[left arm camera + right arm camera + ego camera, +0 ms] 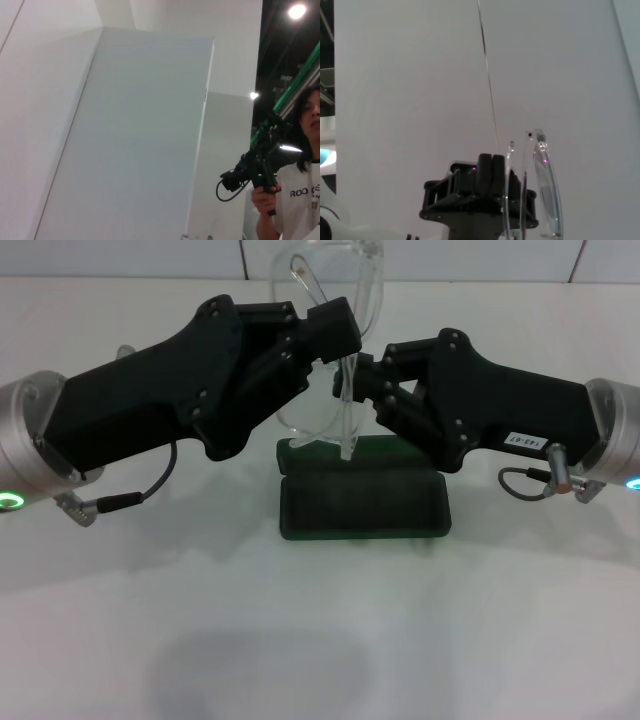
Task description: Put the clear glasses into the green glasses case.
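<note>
Overhead, both grippers meet at the clear glasses (335, 340) in the upper centre of the head view.
Left gripper (335, 330) and right gripper (368, 380) each clamp the frame above the open green glasses case (362, 502) at centre.

Both grippers hide the middle of the clear glasses (330, 280); the green glasses case (362, 502) lid lies behind them.

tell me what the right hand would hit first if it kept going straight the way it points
Most likely the clear glasses, right at its fingertips, then the left hand just beyond. The right hand points across at them, above the open green glasses case.
</note>
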Available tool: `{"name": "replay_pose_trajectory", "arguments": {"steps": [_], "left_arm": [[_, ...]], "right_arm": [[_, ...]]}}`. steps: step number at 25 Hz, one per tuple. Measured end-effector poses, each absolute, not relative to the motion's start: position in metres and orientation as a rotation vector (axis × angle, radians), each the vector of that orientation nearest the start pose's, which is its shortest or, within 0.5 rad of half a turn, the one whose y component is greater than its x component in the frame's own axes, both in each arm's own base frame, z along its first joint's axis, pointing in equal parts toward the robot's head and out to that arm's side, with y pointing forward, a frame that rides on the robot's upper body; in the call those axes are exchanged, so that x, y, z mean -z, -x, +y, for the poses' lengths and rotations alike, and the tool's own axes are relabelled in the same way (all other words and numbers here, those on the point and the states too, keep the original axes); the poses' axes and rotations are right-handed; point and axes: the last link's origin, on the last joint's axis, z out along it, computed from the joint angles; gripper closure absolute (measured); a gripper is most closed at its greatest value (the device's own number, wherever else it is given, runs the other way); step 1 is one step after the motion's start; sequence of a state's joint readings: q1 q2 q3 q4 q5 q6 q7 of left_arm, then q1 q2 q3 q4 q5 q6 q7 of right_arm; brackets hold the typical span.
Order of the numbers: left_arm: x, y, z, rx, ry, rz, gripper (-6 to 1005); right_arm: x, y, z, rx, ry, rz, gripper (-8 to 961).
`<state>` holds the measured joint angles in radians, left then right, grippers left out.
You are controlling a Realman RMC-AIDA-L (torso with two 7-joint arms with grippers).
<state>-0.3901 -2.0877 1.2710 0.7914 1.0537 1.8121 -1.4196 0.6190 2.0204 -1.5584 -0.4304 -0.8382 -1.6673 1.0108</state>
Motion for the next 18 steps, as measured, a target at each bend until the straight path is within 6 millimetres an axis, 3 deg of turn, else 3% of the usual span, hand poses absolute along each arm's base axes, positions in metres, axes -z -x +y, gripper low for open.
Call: {"name": "replay_pose_trajectory", "arguments": {"steps": [18], "left_arm": [[-0.0177,0.1597,0.2864,1.73,2.644,-0.29,959]], "right_arm": [[0.0305,-0.1478,0.3183,-1.486,2.725,0.055,898]]}}
